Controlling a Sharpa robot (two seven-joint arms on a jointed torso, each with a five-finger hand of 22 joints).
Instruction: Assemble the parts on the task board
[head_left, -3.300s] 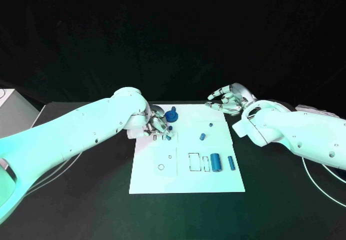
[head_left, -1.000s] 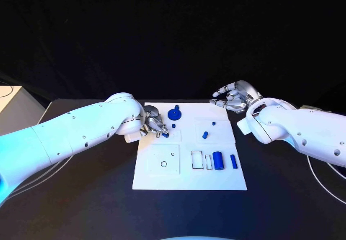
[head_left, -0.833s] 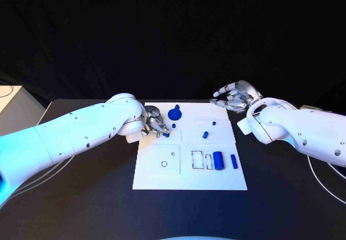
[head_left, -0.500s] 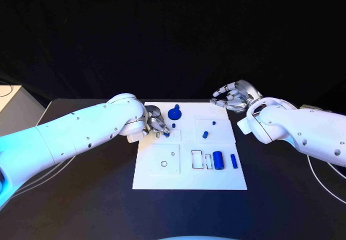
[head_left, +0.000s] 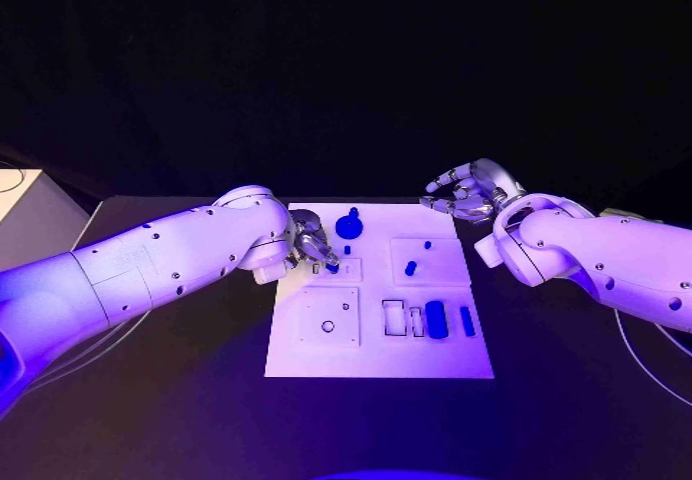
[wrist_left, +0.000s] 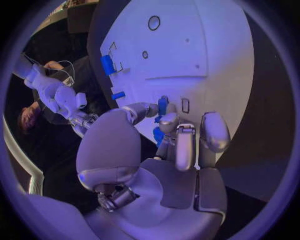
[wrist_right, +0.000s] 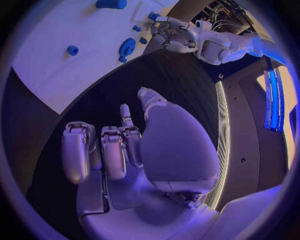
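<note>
A: L hand (head_left: 313, 250) status?
B: Over the left edge of the task board (head_left: 378, 350), far half. Fingers pinch a small blue part (wrist_left: 162, 105) at the tips; wrist view shows it upright in the pinch, just above the white surface, near a small rectangular outline

A: R hand (head_left: 469, 192)?
B: Off the board, just past its far right corner, above the black table (head_left: 173, 400). Fingers curled in loosely, nothing in them

A: How'll that part handle?
B: My guess: light, rigid, prob smooth plastic, so it could slip or twist in a tip pinch. Best held on its long sides, low end left free so it can drop into its slot. Not fragile by the look, but easy to flick away

A: Other pieces?
B: All on the board. Round knob-like piece (head_left: 349, 226) near the far edge, beside the L hand. Short peg (head_left: 411, 267) mid-board. Thick cylinder (head_left: 436, 319) and thinner bar (head_left: 466, 320) side by side toward the right edge, near half

A: Progress?
B: Early, I'd say. Most parts lie loose, insert not yet done
</note>
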